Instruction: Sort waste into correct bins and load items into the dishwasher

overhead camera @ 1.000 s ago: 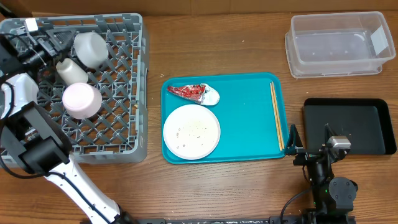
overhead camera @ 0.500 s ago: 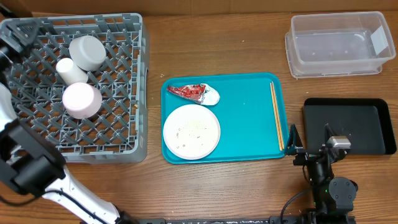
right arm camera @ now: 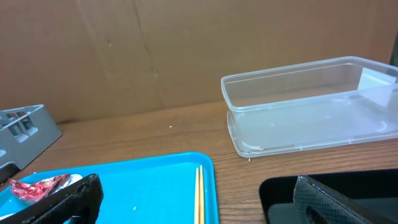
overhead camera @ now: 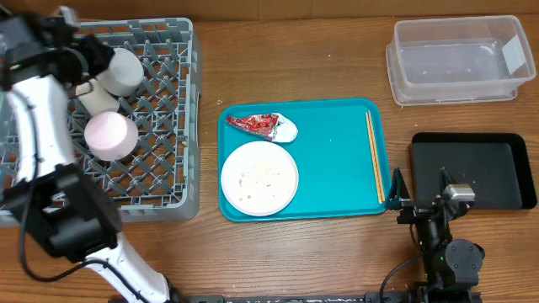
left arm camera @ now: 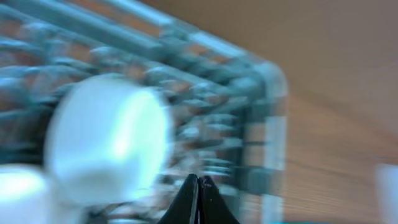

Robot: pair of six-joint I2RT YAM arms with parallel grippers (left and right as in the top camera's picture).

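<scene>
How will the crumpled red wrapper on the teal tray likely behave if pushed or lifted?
The red wrapper looks thin and creased, so probably light and floppy, crushing under a squeeze. Its glossy surface may slip. It touches a white wad, so a push would likely shift both along the teal tray.

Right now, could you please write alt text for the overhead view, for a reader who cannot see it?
A teal tray at centre holds a white plate flecked with grains, a red wrapper and chopsticks. On the left, a grey dish rack holds three vessels, with the left arm stretched over it; a clear tub and a black tray sit right.
</scene>
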